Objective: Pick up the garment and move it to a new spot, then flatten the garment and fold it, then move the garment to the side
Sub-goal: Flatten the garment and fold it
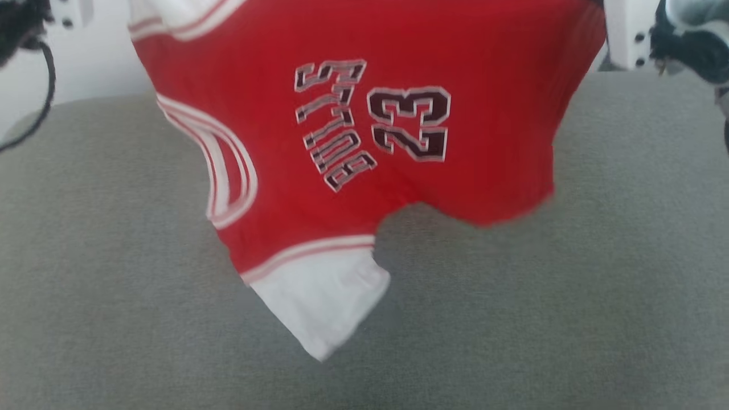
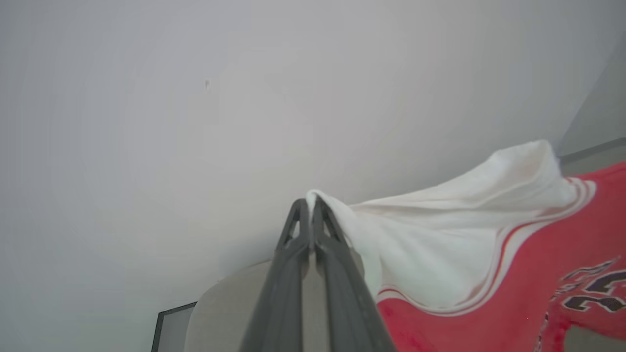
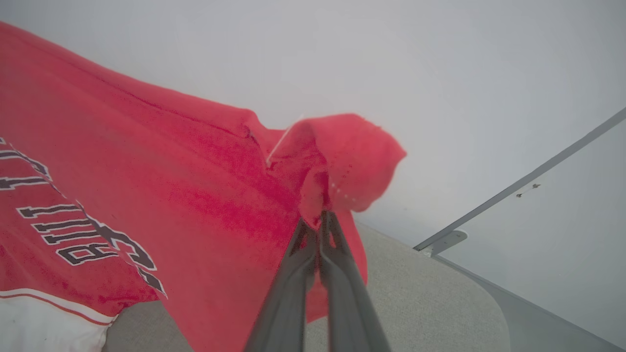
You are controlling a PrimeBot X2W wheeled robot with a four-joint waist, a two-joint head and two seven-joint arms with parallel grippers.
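The garment (image 1: 353,131), a red jersey with white panels, striped trim and dark numerals, hangs spread in the air above the grey surface (image 1: 114,285), turned sideways and facing me. Its white lower corner (image 1: 324,307) dangles lowest. In the left wrist view my left gripper (image 2: 310,205) is shut on a white corner of the garment (image 2: 440,244). My right gripper (image 3: 319,220) is shut on a bunched red corner of the garment (image 3: 195,186). The top edge of the garment runs out of the head view.
The grey fabric-covered surface has a rounded far edge (image 1: 85,105) against a pale wall (image 1: 91,62). A dark cable (image 1: 45,91) loops at the upper left, and a dark arm part (image 1: 689,40) sits at the upper right.
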